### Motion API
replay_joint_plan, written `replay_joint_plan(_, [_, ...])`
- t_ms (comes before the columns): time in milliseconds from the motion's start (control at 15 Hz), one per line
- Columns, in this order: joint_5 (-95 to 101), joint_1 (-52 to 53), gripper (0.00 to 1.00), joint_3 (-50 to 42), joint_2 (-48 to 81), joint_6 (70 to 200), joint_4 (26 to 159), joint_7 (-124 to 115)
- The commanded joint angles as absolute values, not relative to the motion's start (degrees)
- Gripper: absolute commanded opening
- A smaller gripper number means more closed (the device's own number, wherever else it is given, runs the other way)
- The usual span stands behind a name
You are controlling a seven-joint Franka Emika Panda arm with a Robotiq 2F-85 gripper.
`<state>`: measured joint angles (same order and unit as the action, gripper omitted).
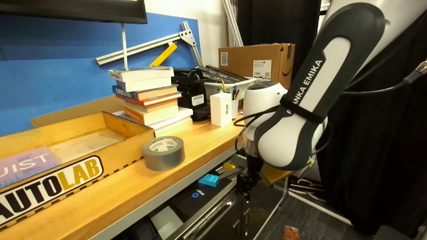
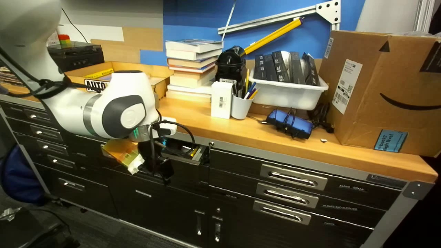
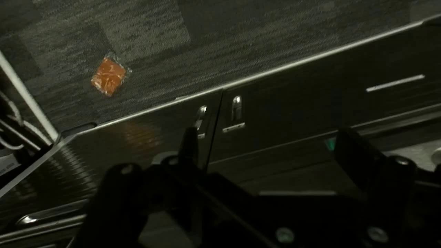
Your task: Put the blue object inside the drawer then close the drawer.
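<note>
The blue block (image 1: 209, 180) is inside the open drawer (image 2: 188, 177), and it seems to sit on a dark box (image 1: 190, 204). So I think the first part of the job is done, and closing the drawer is what is left. The pincer (image 3: 267, 137) has its two fingers spread wide, with nothing between them. It hangs by the front of the drawer. I can't tell if it touches.

Here is what could go wrong. If the block really is up on the box, it may be too high. Then it could bump the edge under the tabletop (image 1: 200, 140) as the drawer slides in, and tip over or make the drawer stick. A fast push could make the block skid, because I see nothing holding it.

The wide fingers could cause trouble too. One might hook over the drawer's lip and get pinched, or slip off the smooth front. If the push lands near one end, the drawer might go crooked and jam. In an exterior view, a loop of black cable (image 2: 193, 140) hangs in front of the opening, so it could get caught. The yellow flap (image 2: 120, 151) by the pincer could hit the drawer first.
</note>
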<state>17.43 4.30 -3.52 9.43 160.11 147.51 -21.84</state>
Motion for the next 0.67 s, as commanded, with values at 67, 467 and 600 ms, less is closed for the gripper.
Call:
replay_joint_plan(67, [34.0, 16.1, 1.00, -17.4, 12.5, 166.2, 142.6, -42.1])
replay_joint_plan(467, [49.9, 28.3, 1.00, -27.3, 18.7, 164.7, 135.6, -65.5])
replay_joint_plan(600, [50.0, 29.4, 1.00, -26.4, 19.8, 163.8, 134.7, -67.7])
